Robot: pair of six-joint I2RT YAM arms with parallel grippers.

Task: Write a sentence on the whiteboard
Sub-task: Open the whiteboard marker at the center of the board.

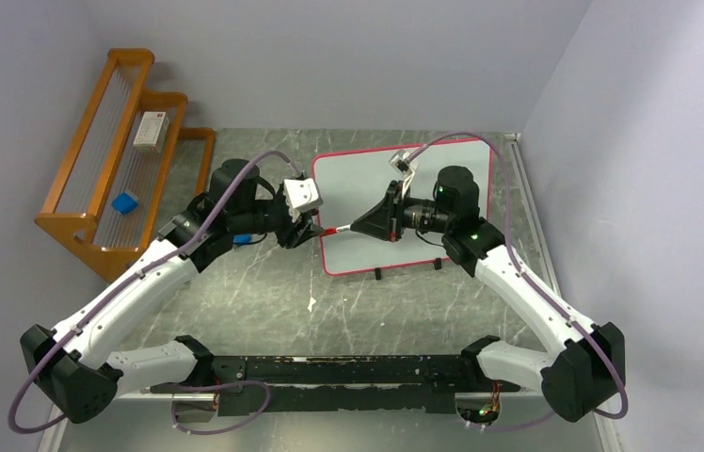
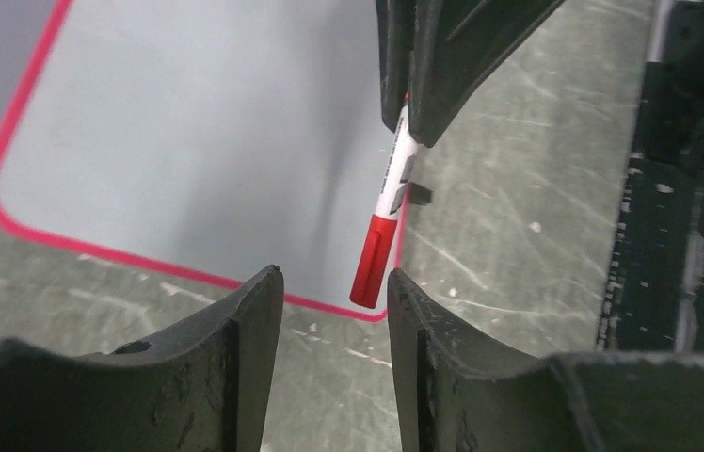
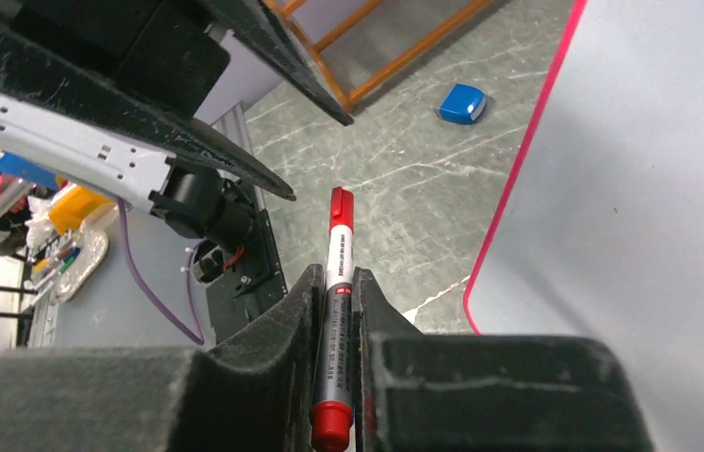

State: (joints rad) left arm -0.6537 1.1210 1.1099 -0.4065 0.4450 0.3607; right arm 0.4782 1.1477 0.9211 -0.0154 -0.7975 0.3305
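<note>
Progress: nothing written. The whiteboard (image 1: 358, 184), a large white rectangular panel w/ rounded corners and a thin red-pink rim, stands propped up on the grey marbled table (image 1: 264, 282), far-centre, and its face is blank in every view.

Prep stage only. R gripper (image 3: 334, 278) is clenched on the barrel of a white felt marker (image 3: 337, 254), whose red plastic cap (image 2: 372, 259) is on and points toward the other arm. L gripper (image 2: 334, 275) is released: jaws apart, gripping nothing, cap tip just ahead of its fingertips, near one of them.

Left to do, prob.: pull cap, bring nib to board, write the whole sentence.

Board vs grippers: the marker hangs in front of the board's lower-left corner. R gripper is in front of the board's left part. L gripper is just off its left edge, over bare table.
</note>
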